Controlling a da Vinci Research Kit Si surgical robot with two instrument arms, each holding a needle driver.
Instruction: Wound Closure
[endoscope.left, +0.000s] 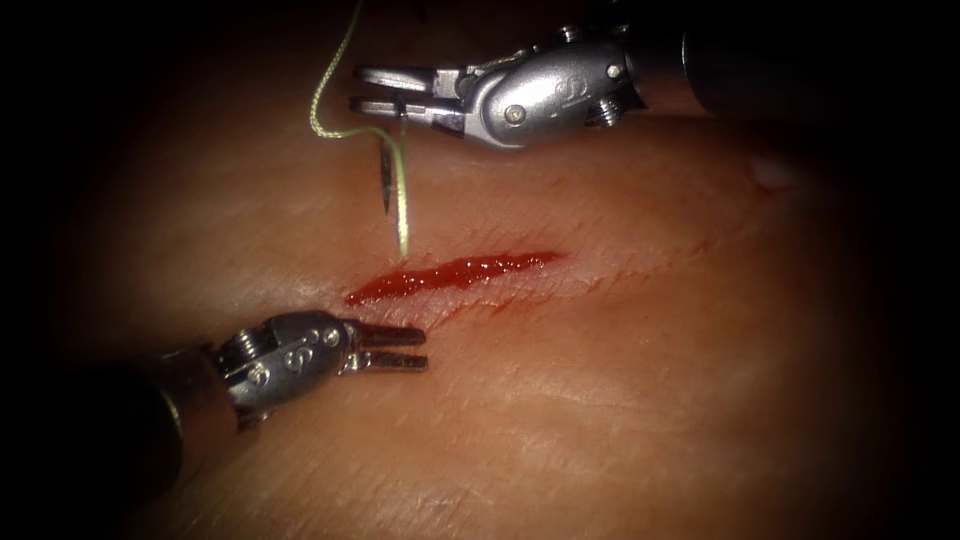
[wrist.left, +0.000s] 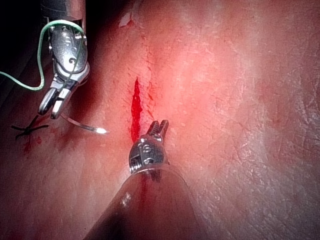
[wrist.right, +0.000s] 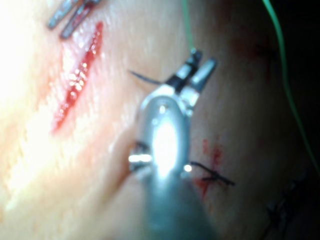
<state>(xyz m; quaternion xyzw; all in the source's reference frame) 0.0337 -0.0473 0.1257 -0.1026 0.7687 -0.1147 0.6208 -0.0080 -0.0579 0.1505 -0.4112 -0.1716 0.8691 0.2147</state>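
In the endoscope view I take the narrow red fluid-filled cut (endoscope.left: 455, 275) in the pale pink pork tissue (endoscope.left: 650, 380) as my landmark. Above the cut's left end my right arm's silver needle driver (endoscope.left: 375, 90) has its jaws nearly closed on the dark curved steel needle (endoscope.left: 385, 180), gripping it near the thread end; the needle hangs point-down, clear of the tissue. The thin pale-green thread (endoscope.left: 330, 90) loops up from the needle, and a strand drops to just above the cut's left part. Below the cut's left end my left arm's silver needle driver (endoscope.left: 400, 350) has its jaws a little apart and holds nothing.

In the left wrist view the left tool (wrist.left: 160, 126) sits at the near end of the cut (wrist.left: 135, 107), jaws slightly parted and empty. Beyond it the right tool (wrist.left: 52, 107) carries the needle (wrist.left: 85, 126), its tip glinting above the tissue, with thread (wrist.left: 45, 50) arching over the tool. A dark knotted stitch (wrist.left: 27, 130) lies farther out from the cut.

In the right wrist view the right tool (wrist.right: 197, 72) pinches the needle (wrist.right: 145, 78), well off the cut (wrist.right: 77, 80); the thread (wrist.right: 287, 70) trails away and dark stitches (wrist.right: 212, 175) lie behind.

I judge the needle stiff, light and slippery, best gripped back from the point; the thread limp, the tissue soft and tearable. I can read no writing.
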